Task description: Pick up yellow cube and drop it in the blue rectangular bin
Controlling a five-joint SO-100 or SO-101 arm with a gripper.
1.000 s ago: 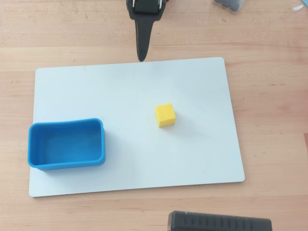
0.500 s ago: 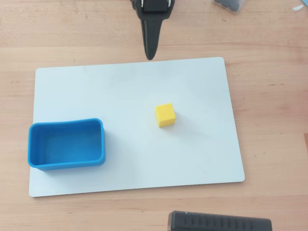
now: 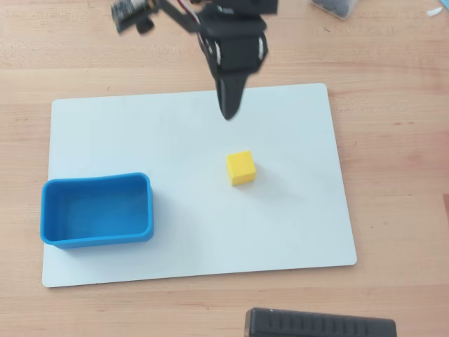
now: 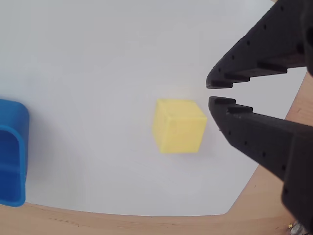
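The yellow cube (image 3: 240,168) sits on the white board, right of its middle; in the wrist view the cube (image 4: 178,126) lies just left of the fingertips. The blue rectangular bin (image 3: 98,235) stands empty at the board's front left corner; only its end wall (image 4: 22,147) shows at the left edge of the wrist view. My gripper (image 3: 229,114) hangs above the board's far side, apart from the cube. In the wrist view my gripper (image 4: 215,93) has its black fingertips almost touching and holds nothing.
The white board (image 3: 175,140) lies on a wooden table (image 3: 393,175). A black ribbed object (image 3: 319,326) lies at the table's front edge, and a dark container (image 3: 337,5) sits at the far right corner.
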